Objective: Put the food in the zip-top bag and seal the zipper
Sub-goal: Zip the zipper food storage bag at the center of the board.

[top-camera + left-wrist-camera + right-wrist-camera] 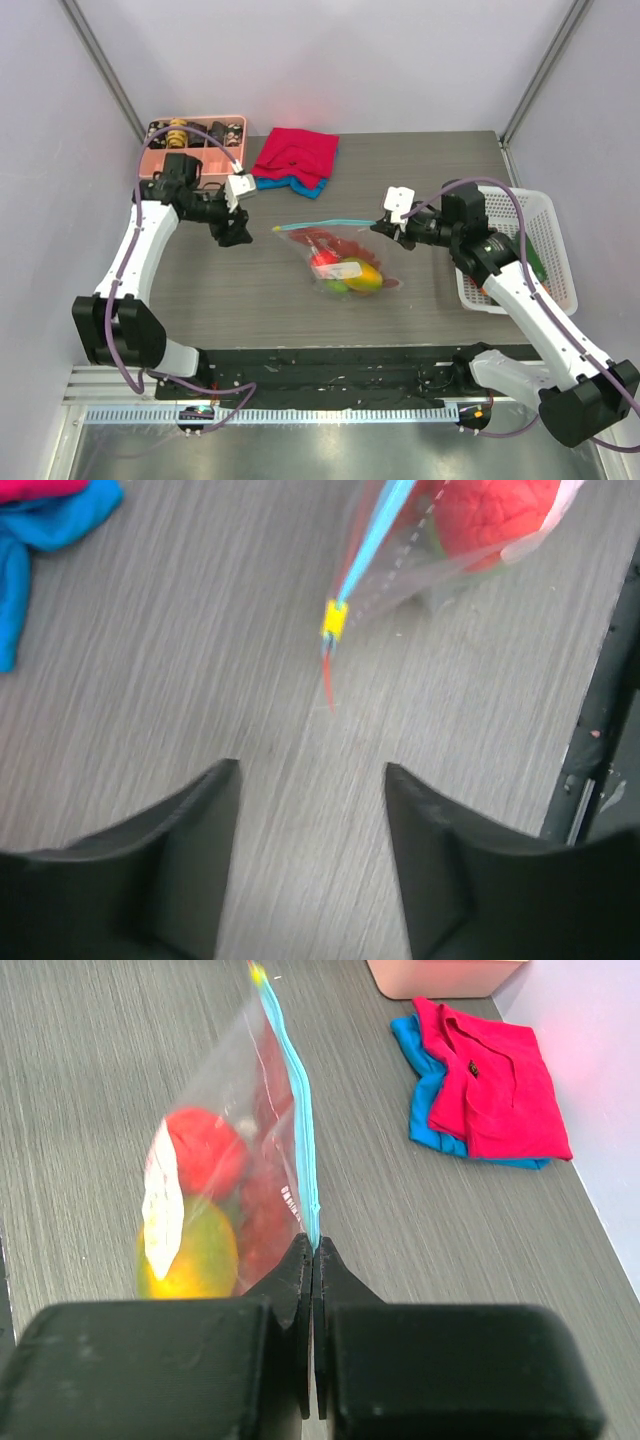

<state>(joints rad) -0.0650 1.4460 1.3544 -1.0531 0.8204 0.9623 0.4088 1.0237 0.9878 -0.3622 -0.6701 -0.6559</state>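
The clear zip-top bag (345, 265) lies mid-table with red, yellow and green toy food (350, 272) inside. Its teal zipper (320, 226) runs along the far edge, with a yellow slider (334, 620) at the left end. My right gripper (383, 229) is shut on the right end of the zipper (300, 1110), holding that edge up. The bag and food also show in the right wrist view (200, 1230). My left gripper (236, 238) is open and empty, just left of the slider end, with the bag's corner (440, 550) ahead of its fingers.
Folded red and blue cloths (295, 160) lie at the back. A pink tray (195, 145) of small patterned pieces sits at the back left. A white mesh basket (530, 250) stands at the right under my right arm.
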